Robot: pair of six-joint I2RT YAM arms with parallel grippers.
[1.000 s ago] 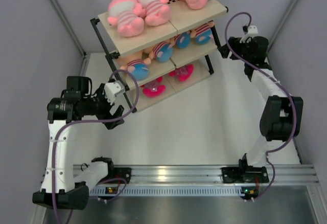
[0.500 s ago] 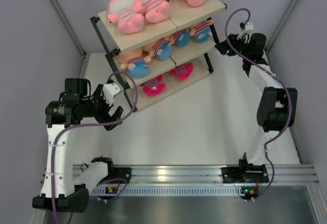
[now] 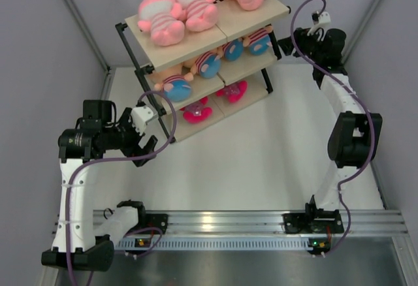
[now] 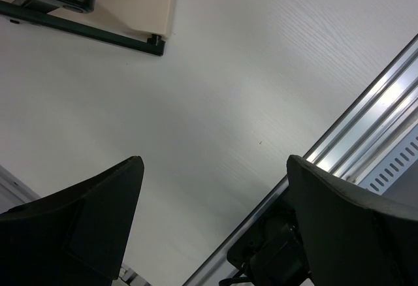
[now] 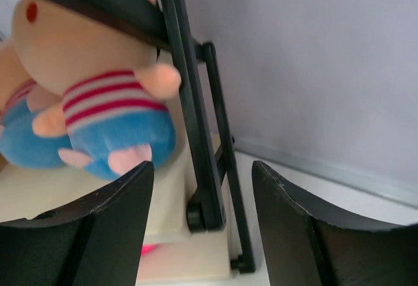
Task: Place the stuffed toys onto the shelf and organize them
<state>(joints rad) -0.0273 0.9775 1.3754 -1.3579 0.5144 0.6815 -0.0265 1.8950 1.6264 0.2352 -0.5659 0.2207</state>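
The shelf (image 3: 196,46) stands slanted at the back of the table. Three pink stuffed toys (image 3: 162,17) lie on its top board. Boy dolls with blue bottoms (image 3: 208,64) lie on the middle board, and magenta plush (image 3: 194,111) shows on the bottom board. My right gripper (image 3: 285,44) is open and empty at the shelf's right end. In the right wrist view its jaws (image 5: 202,168) straddle the black frame post (image 5: 196,136), beside a boy doll (image 5: 104,110). My left gripper (image 3: 147,137) is open and empty just left of the shelf's near corner, over bare table (image 4: 214,168).
The shelf's near corner foot (image 4: 155,43) shows at the top of the left wrist view. An aluminium rail (image 3: 261,221) runs along the near edge of the table. Grey walls stand close behind and beside the shelf, with the right arm's cable (image 3: 300,12) looping near the back wall.
My right gripper has moved back and up along the shelf's right end. My left arm has barely moved.
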